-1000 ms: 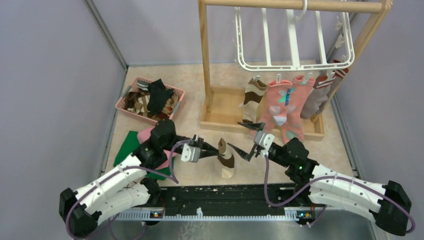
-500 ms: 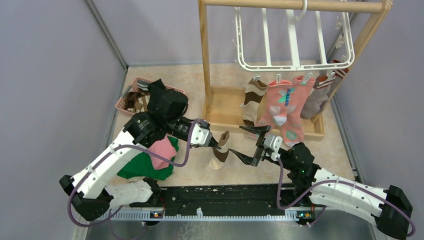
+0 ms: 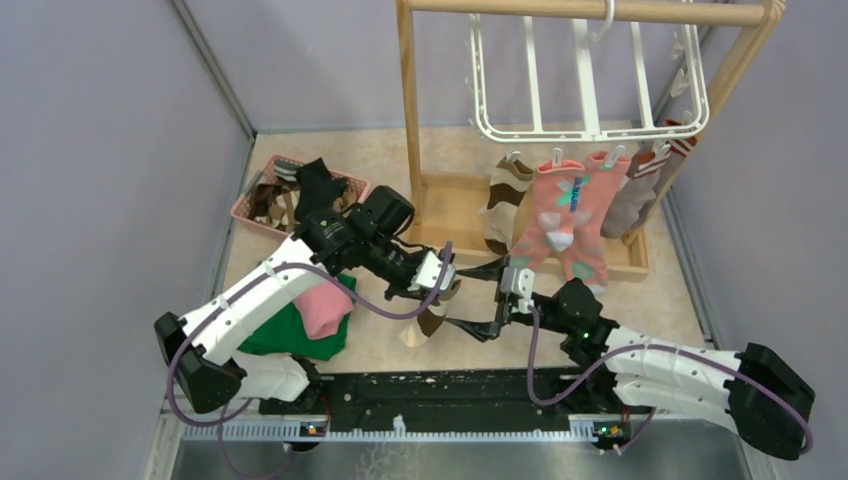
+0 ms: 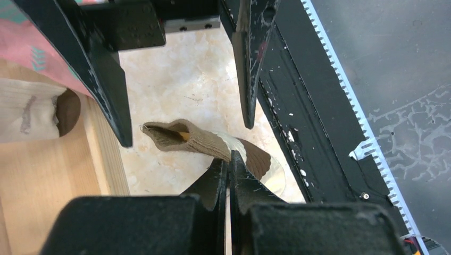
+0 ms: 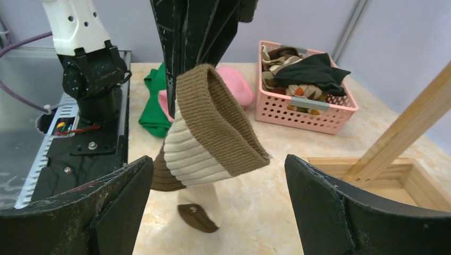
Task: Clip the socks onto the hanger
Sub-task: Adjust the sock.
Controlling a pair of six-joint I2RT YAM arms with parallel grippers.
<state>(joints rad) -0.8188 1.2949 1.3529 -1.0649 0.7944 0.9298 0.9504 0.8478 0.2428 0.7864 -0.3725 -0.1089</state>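
Over the table (image 3: 380, 160) — left tool (image 4: 230, 159) clamps striped sock (image 4: 205, 142) | right tool (image 5: 218, 164) spread wide, gripping nothing

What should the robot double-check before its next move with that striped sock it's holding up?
1. Left gripper shut firmly on the striped sock: ok.
2. Right gripper open wide enough to take the sock: ok.
3. Sock's open cuff sits between the right gripper's jaws, seen from the right wrist: ok.
4. Sock's toe lifted off the table: cannot tell.
5. A free clip on the near rim of the hanger: cannot tell.
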